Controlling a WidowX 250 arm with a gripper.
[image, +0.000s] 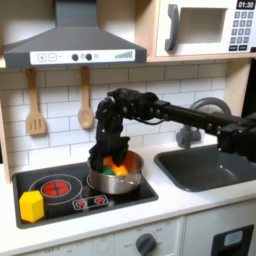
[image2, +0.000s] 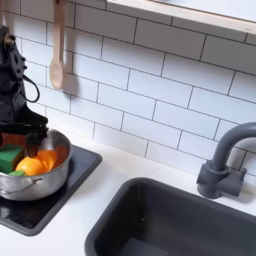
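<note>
A silver pot (image: 116, 182) (image2: 44, 180) stands on the black cooktop (image: 60, 190) (image2: 78, 170). Inside lie an orange piece (image: 121, 170) (image2: 36, 163) and a green piece (image: 110, 159) (image2: 9, 158). My black gripper (image: 107, 156) (image2: 24, 134) reaches down from the arm into the pot's mouth, just above the green piece and touching or nearly touching the contents. Its fingertips are dark against the pot and partly hidden by the rim, so their spacing is unclear.
A yellow block (image: 32, 205) sits at the cooktop's front left corner in the first exterior view. A dark sink (image: 205, 168) (image2: 170, 222) with a grey faucet (image: 205, 108) (image2: 226, 160) lies right of the stove. Wooden utensils (image: 85, 100) (image2: 57, 48) hang on the tiled wall.
</note>
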